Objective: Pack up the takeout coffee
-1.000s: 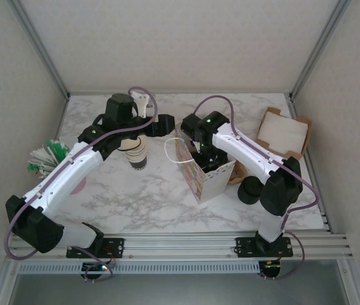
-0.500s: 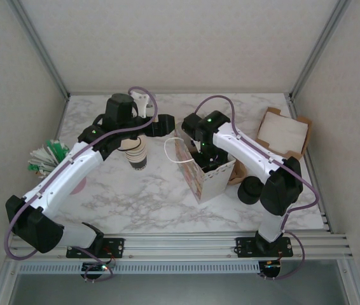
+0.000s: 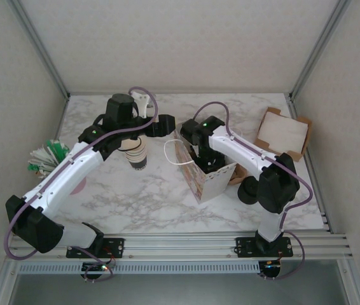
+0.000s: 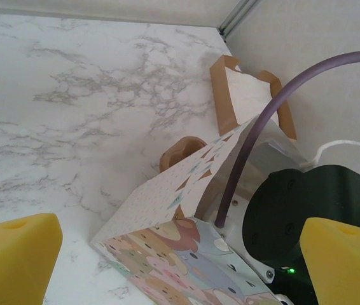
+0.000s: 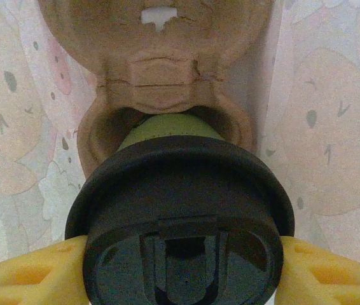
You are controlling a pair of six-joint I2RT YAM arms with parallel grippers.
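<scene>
The takeout coffee (image 5: 180,222), an olive cup under a round black lid, is held between the yellow fingers of my right gripper (image 5: 180,273), which is shut on the lid's sides. The cup's base sits in a socket of a brown pulp carrier (image 5: 158,70) inside the patterned paper bag (image 3: 210,175). My right gripper (image 3: 200,155) reaches down into the bag's open top. My left gripper (image 4: 180,254) is open, its fingers (image 4: 14,254) wide apart, just left of the bag's (image 4: 167,235) far left corner, holding nothing.
A stack of lidless cream cups (image 3: 138,152) lies under the left arm. A black stack of lids (image 3: 251,189) stands right of the bag. A cardboard box (image 3: 283,132) sits at the back right, and green-and-white packets (image 3: 46,156) lie at the left edge.
The right arm has shifted a little lower into the bag, with the coffee. The left arm has not moved.
</scene>
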